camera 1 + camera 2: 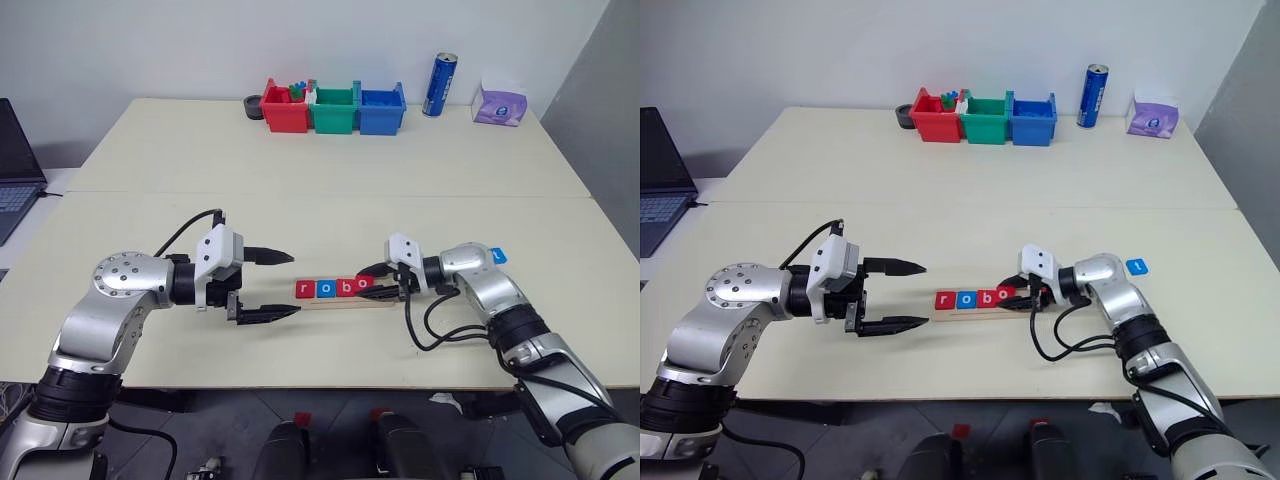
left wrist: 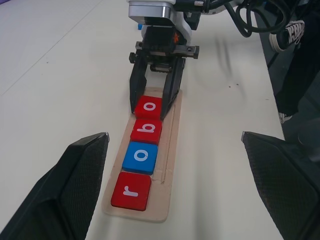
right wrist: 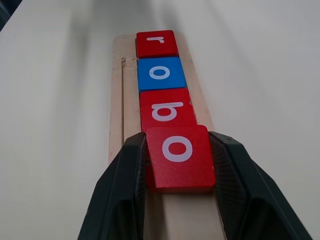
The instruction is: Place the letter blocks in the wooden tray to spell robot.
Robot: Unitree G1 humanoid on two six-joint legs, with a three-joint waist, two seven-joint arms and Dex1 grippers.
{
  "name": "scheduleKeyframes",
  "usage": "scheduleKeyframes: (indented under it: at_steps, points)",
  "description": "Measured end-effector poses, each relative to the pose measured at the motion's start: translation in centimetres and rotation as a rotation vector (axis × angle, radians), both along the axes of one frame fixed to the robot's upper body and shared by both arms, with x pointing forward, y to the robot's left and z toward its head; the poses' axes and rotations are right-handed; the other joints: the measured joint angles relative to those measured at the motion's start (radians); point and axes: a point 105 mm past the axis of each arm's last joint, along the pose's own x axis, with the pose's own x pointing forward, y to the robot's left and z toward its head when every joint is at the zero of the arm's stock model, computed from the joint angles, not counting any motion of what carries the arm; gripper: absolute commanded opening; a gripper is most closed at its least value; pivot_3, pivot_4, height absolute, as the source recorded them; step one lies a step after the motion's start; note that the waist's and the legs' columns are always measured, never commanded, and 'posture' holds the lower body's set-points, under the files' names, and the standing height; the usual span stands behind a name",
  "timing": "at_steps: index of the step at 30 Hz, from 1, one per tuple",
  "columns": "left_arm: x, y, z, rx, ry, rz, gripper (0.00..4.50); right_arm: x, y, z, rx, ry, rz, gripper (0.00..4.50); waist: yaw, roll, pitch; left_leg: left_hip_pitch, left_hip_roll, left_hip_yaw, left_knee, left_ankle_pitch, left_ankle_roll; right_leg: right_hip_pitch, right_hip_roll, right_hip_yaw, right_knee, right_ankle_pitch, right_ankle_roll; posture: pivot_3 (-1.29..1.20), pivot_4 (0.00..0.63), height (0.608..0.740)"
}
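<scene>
A laptop is sitting at the table's left edge, well left of the tray. The left gripper is hovering just beside the tray's left end, fingers spread wide, holding nothing. The tray is lying near the front edge, its long axis running left to right, with nothing between it and either gripper. In it, red r, blue o and red b are lying touching in a row. The right gripper is clamping a red o at the row's right end, its far edge overlapping b. A blue t is lying right of the tray, behind the right arm. Far behind the tray are standing three bins, a can and tissues.
</scene>
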Motion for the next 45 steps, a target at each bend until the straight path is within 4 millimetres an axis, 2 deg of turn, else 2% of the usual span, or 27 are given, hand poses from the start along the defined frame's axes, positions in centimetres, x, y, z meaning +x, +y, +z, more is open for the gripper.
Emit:
scheduleKeyframes:
  at_steps: [19,27,28,33,36,41,45]
  points:
    - [0.3,0.1,0.2,0.005,-0.011,0.006,4.5,0.1,0.5,0.0,-0.012,-0.007,0.015,1.45,0.0,0.0,0.0,0.0,0.0,0.0,0.0,0.0,0.0,0.0,0.0,0.0,0.0,0.0,0.0,0.0,0.15,0.74]
    - [0.3,0.1,0.2,0.006,-0.012,0.009,4.5,-0.2,0.5,-0.1,-0.016,0.012,0.04,4.24,0.0,0.0,0.0,0.0,0.0,0.0,0.0,0.0,0.0,0.0,0.0,0.0,0.0,0.0,0.0,0.0,0.15,0.74]
    - [0.3,0.1,0.2,0.006,-0.012,0.009,4.5,-0.1,0.5,-0.1,-0.012,0.021,0.036,4.48,0.0,0.0,0.0,0.0,0.0,0.0,0.0,0.0,0.0,0.0,0.0,0.0,0.0,0.0,0.0,0.0,0.15,0.74]
    - [0.3,0.0,0.2,0.003,-0.012,0.008,4.5,0.3,-0.2,0.5,0.037,0.079,-0.027,4.48,0.0,0.0,0.0,0.0,0.0,0.0,0.0,0.0,0.0,0.0,0.0,0.0,0.0,0.0,0.0,0.0,0.15,0.74]
    - [0.3,0.0,0.1,0.0,-0.012,0.007,4.5,0.9,-1.0,1.6,0.065,0.073,-0.079,4.48,0.0,0.0,0.0,0.0,0.0,0.0,0.0,0.0,0.0,0.0,0.0,0.0,0.001,0.0,0.0,0.0,0.15,0.74]
    - [0.4,-0.5,0.2,-0.018,-0.02,0.012,4.5,2.1,-3.9,4.5,0.145,0.019,-0.269,4.48,0.003,0.0,0.0,-0.001,0.0,-0.001,0.0,0.0,0.0,0.0,-0.001,0.0,0.0,0.0,0.0,0.0,0.15,0.74]
    - [1.0,-2.4,0.7,-0.074,-0.06,0.022,4.5,2.0,-6.4,5.8,0.257,0.014,-0.51,4.48,0.008,0.0,0.0,-0.002,0.0,-0.003,0.0,0.0,0.0,0.0,-0.002,0.001,0.0,0.0,0.0,0.0,0.15,0.74]
